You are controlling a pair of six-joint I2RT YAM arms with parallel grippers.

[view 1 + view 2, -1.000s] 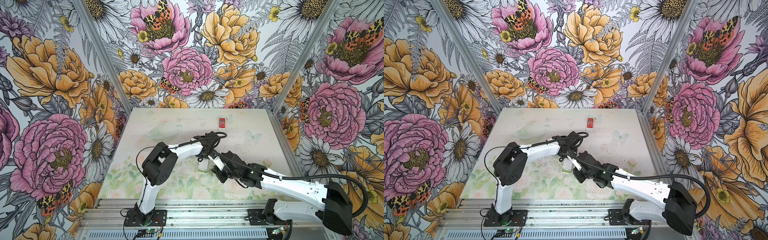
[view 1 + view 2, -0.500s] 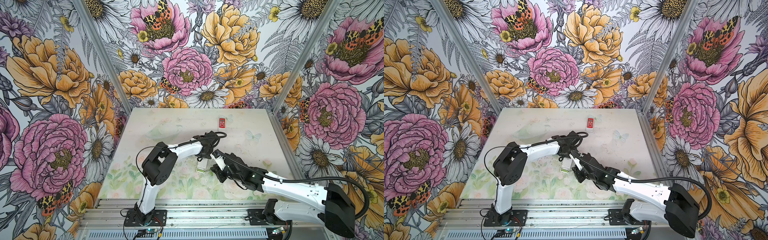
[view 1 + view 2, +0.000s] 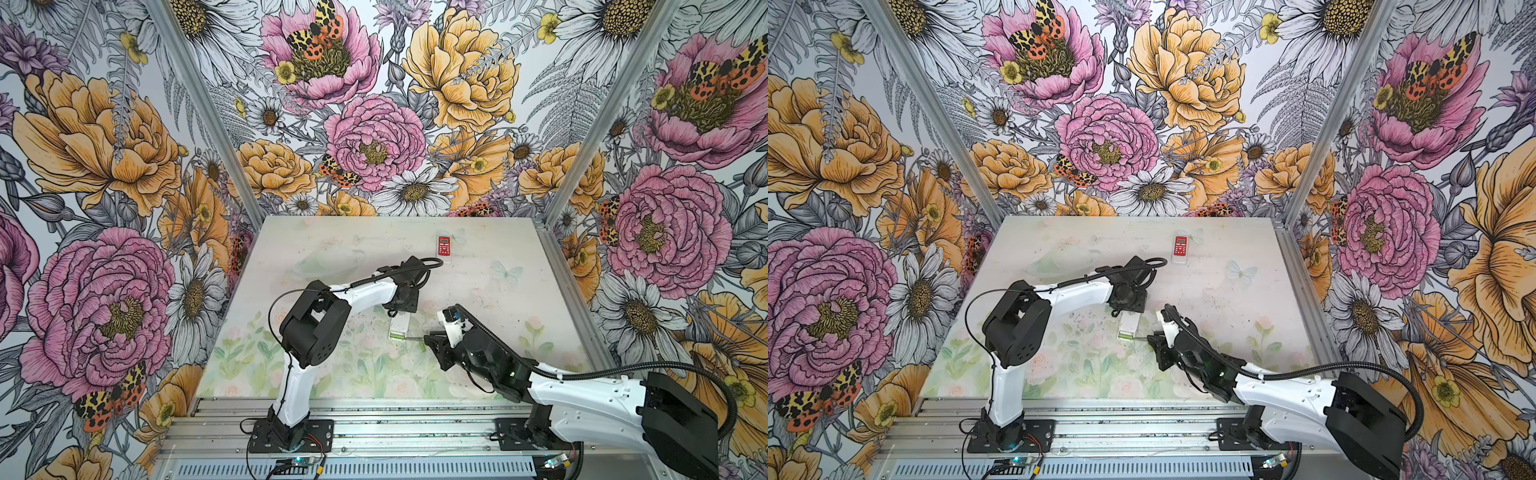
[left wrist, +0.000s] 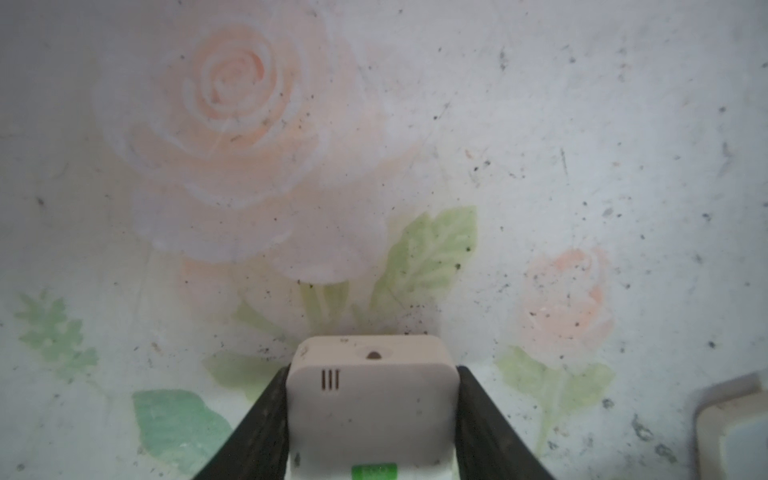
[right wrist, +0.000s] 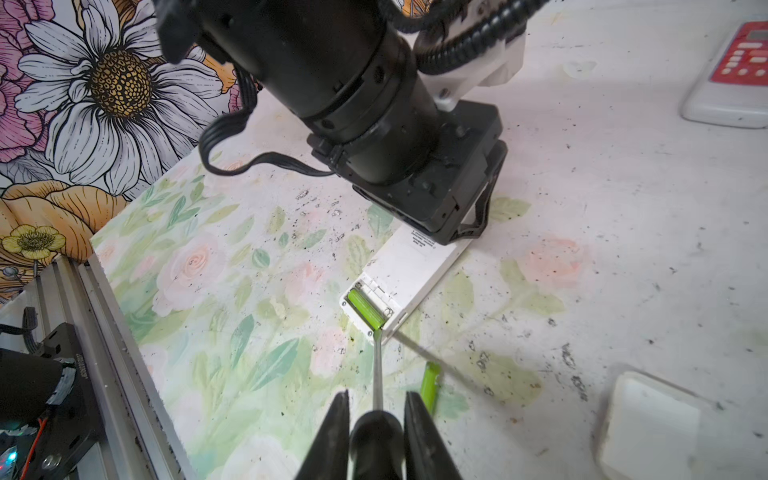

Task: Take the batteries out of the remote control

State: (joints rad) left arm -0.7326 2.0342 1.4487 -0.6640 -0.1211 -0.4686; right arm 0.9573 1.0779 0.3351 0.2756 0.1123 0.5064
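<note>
White links [image 3: 365, 291], black joints [image 3: 311, 332], ribbed black cable [image 5: 465, 39], tapered black fingers [image 5: 332, 436]

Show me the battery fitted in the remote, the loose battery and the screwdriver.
fitted battery [image 5: 365, 309]: right wrist view, middle of its green body.
loose battery [image 5: 429, 384]: right wrist view, green side.
screwdriver [image 5: 377, 374]: right wrist view, metal shaft.

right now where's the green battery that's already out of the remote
In the right wrist view the loose green battery lies on the table beside the screwdriver's shaft, just ahead of the right hand and short of the white remote's open end.
</note>
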